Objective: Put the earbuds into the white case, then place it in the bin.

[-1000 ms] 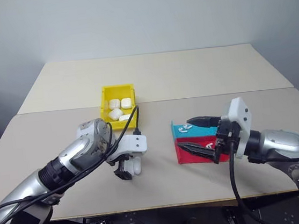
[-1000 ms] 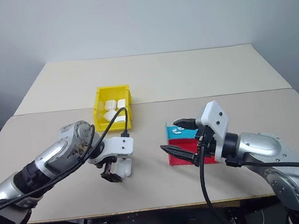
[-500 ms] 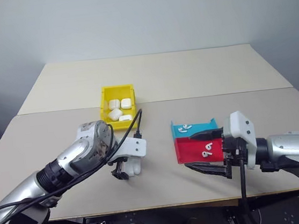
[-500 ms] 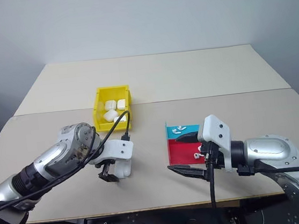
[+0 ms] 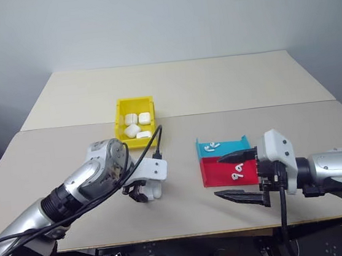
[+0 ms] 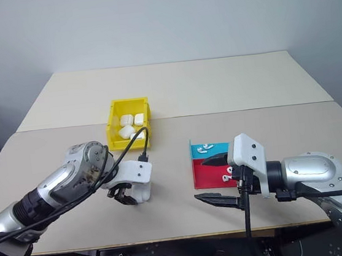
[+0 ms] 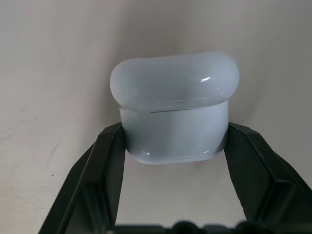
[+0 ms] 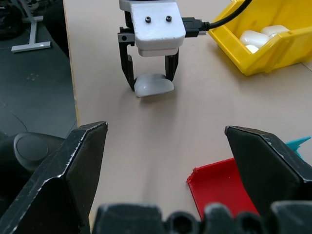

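Beige bench carries the yellow bin of spare cases and a red-and-teal tray with earbuds. Left pincer clamps the closed white case on the bench; right pincer gapes wide, empty, before the tray.

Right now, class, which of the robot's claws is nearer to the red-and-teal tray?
Right. The right claw hangs open just at the red-and-teal tray's near edge, while the left claw is well off to its left, shut on a white case.
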